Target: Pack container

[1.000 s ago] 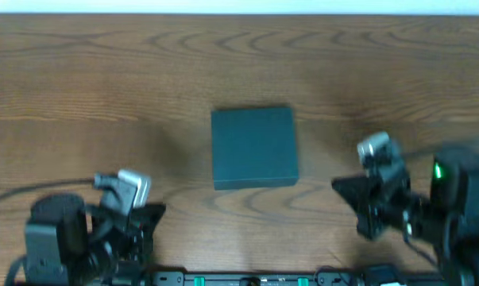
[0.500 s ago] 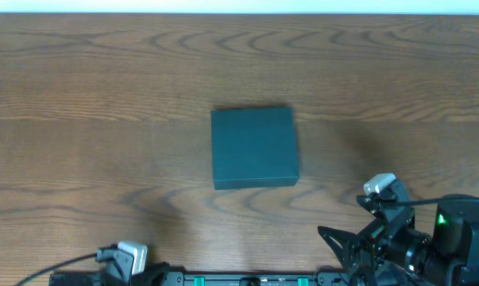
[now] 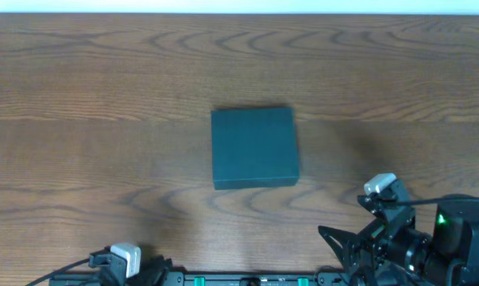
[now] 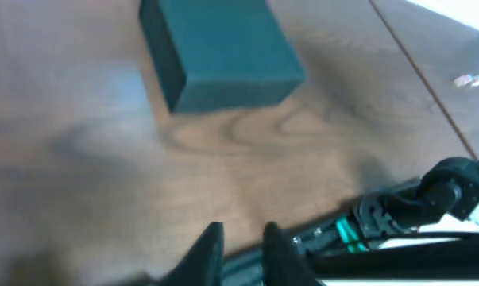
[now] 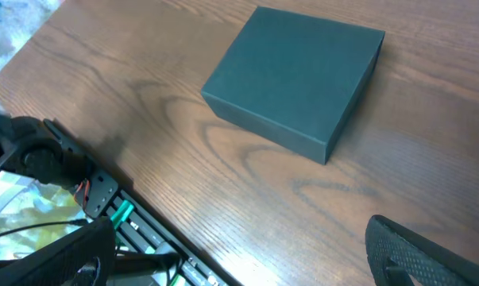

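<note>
The container (image 3: pixel 253 148) is a dark teal box with its lid down, lying flat at the table's middle. It shows far up in the left wrist view (image 4: pixel 215 48) and the right wrist view (image 5: pixel 295 79). My left gripper (image 4: pixel 241 240) sits low by the near edge, well short of the box, its fingers a narrow gap apart with nothing between. In the overhead view only the left arm's wrist (image 3: pixel 124 260) shows. My right gripper (image 5: pixel 247 262) hovers near the front right, fingers spread wide and empty, also seen from overhead (image 3: pixel 334 253).
A black rail with green clips (image 3: pixel 247 280) runs along the near table edge. The right arm's base (image 4: pixel 430 202) shows at the right of the left wrist view. The left arm (image 5: pixel 32 151) shows at the left of the right wrist view. Bare wood surrounds the box.
Both arms have drawn back toward the near edge, away from the box. The right jaws are still wide open. The left jaws have parted slightly.
</note>
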